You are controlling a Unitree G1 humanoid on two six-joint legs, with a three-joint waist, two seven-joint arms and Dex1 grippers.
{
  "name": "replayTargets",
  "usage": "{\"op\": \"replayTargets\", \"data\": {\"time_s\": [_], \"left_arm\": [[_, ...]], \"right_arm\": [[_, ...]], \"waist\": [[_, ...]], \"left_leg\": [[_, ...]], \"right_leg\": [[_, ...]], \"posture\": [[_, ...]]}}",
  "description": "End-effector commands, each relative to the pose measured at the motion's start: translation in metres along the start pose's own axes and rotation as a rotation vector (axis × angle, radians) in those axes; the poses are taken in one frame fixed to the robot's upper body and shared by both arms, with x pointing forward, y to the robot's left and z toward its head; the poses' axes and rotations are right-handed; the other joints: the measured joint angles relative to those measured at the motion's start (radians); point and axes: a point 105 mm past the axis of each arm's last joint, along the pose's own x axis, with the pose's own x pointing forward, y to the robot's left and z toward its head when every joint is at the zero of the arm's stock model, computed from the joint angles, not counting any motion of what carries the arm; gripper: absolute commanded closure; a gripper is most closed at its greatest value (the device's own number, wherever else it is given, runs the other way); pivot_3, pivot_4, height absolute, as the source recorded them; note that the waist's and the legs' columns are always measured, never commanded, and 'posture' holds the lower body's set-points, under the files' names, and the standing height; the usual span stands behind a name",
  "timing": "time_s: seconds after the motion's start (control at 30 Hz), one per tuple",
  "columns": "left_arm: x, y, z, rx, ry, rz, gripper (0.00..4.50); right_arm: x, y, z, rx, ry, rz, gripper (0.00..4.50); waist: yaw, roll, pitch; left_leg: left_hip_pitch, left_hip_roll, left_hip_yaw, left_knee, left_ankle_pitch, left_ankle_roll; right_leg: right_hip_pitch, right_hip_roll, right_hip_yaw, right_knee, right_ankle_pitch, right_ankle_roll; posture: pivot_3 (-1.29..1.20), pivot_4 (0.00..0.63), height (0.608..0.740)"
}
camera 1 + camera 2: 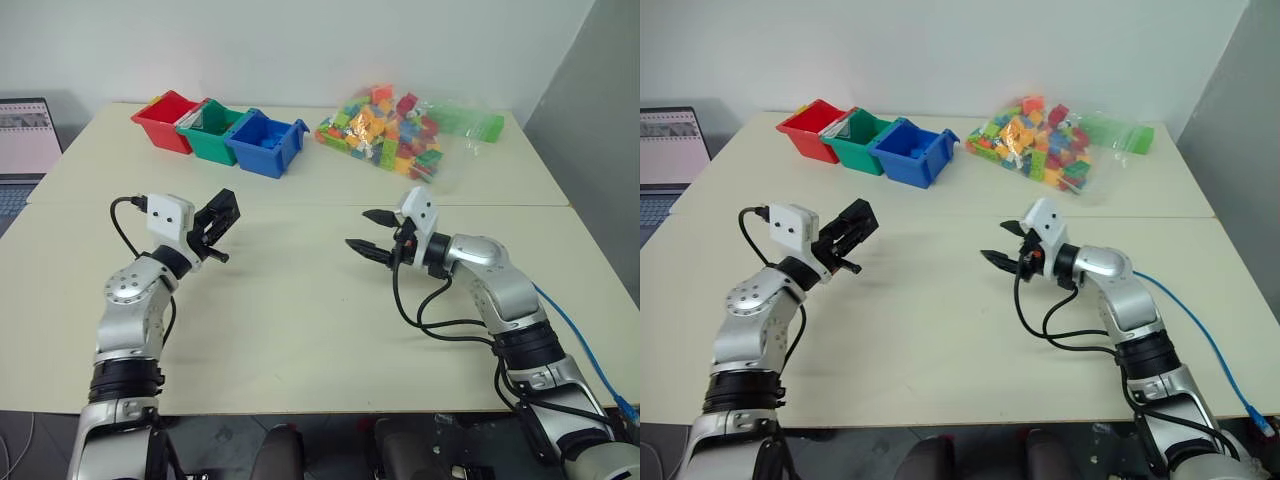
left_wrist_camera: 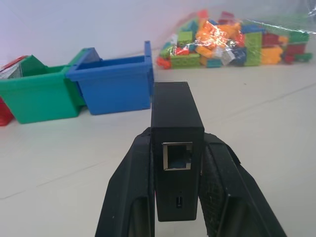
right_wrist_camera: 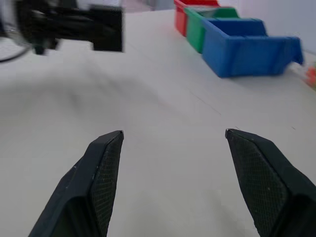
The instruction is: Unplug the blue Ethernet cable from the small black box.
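Observation:
My left gripper (image 1: 215, 228) hovers over the left half of the table, shut on the small black box (image 2: 175, 113). The box stands upright between the fingers (image 2: 128, 197), and the port (image 2: 177, 156) on its near face is empty. My right gripper (image 1: 358, 229) is held mid-table, pointing toward the left one. Its fingers (image 3: 103, 168) are open with nothing between them. The blue Ethernet cable (image 1: 1190, 317) lies loose on the table beside my right arm and runs to the front right edge, apart from the box.
Red (image 1: 165, 120), green (image 1: 212, 130) and blue (image 1: 266, 142) bins stand in a row at the back left. A clear bag of coloured bricks (image 1: 395, 130) lies at the back right. A laptop (image 1: 25, 140) sits off the far left edge.

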Motion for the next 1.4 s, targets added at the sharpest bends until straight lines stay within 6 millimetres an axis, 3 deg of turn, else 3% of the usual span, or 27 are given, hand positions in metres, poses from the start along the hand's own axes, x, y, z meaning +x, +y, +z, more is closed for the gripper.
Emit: {"op": "replayTargets", "data": {"time_s": [0.03, 0.17, 0.47, 0.53, 0.7, 0.93, 1.17, 1.23, 1.4], "left_arm": [[0.009, 0.022, -0.007, 0.027, -0.016, 0.128, 3.71], [0.016, 0.026, -0.027, -0.049, 0.030, 0.176, 3.71], [0.011, 0.012, -0.062, -0.132, 0.121, 0.127, 3.71], [0.009, 0.012, -0.065, -0.147, 0.123, 0.128, 3.00], [0.004, 0.013, -0.066, -0.160, 0.118, 0.129, 1.86], [-0.009, 0.020, -0.057, -0.151, 0.098, 0.155, 0.32], [-0.045, 0.008, -0.033, -0.016, 0.209, 0.067, 0.32], [-0.055, 0.008, -0.019, 0.095, 0.228, 0.042, 0.32], [-0.076, 0.011, 0.015, 0.162, 0.228, -0.088, 0.32]], "right_arm": [[0.007, 0.016, 0.019, -0.013, -0.010, 0.035, 1.00], [0.010, 0.024, 0.021, -0.016, 0.015, 0.053, 1.00], [0.009, 0.013, 0.013, -0.026, 0.072, -0.022, 1.00], [0.009, 0.013, 0.013, -0.026, 0.075, -0.022, 0.96], [0.008, 0.013, 0.012, -0.025, 0.080, -0.019, 0.96], [0.007, 0.013, 0.008, -0.026, 0.090, -0.024, 0.96], [-0.012, 0.000, -0.010, -0.007, 0.137, -0.081, 0.96], [-0.021, -0.006, -0.012, -0.014, 0.138, -0.094, 0.96], [-0.043, -0.020, -0.015, -0.050, 0.136, -0.111, 0.96]], "waist": [[0.003, 0.000, 0.000], [0.004, 0.000, 0.000], [0.004, -0.001, 0.000], [0.003, -0.001, 0.000], [0.002, -0.001, -0.001], [0.000, -0.001, -0.001], [-0.005, -0.001, -0.001], [-0.005, -0.001, -0.001], [0.000, -0.001, 0.000]], "left_leg": [[0.000, 0.000, 0.000, 0.000, 0.000, 0.000], [-0.001, -0.001, 0.000, 0.001, 0.000, 0.000], [-0.001, -0.001, -0.001, 0.001, 0.000, 0.000], [-0.001, -0.001, -0.001, 0.001, 0.000, 0.000], [-0.001, -0.001, -0.001, 0.001, 0.000, 0.000], [0.000, 0.000, -0.001, 0.001, 0.000, 0.000], [0.000, 0.000, -0.001, 0.001, 0.000, 0.000], [0.000, 0.001, -0.002, 0.001, 0.000, 0.000], [0.001, 0.000, -0.002, 0.001, 0.000, 0.000]], "right_leg": [[0.000, 0.000, 0.000, 0.000, 0.000, 0.000], [0.000, 0.000, -0.001, 0.000, 0.000, 0.001], [0.000, 0.000, -0.002, 0.000, 0.001, 0.001], [0.000, 0.000, -0.002, 0.000, 0.001, 0.001], [0.001, 0.000, -0.002, 0.000, 0.001, 0.001], [0.001, 0.000, -0.001, 0.000, 0.001, 0.001], [0.000, 0.000, -0.001, 0.000, 0.001, 0.001], [0.001, 0.000, 0.000, 0.001, 0.001, 0.001], [0.002, 0.000, -0.001, 0.001, 0.000, 0.001]], "posture": [[0.00, 0.150, 0.740], [0.00, 0.150, 0.740], [0.00, 0.150, 0.740], [0.00, 0.150, 0.740], [0.00, 0.150, 0.740], [0.00, 0.150, 0.740], [0.00, 0.150, 0.740], [0.00, 0.150, 0.740], [0.00, 0.150, 0.740]]}}
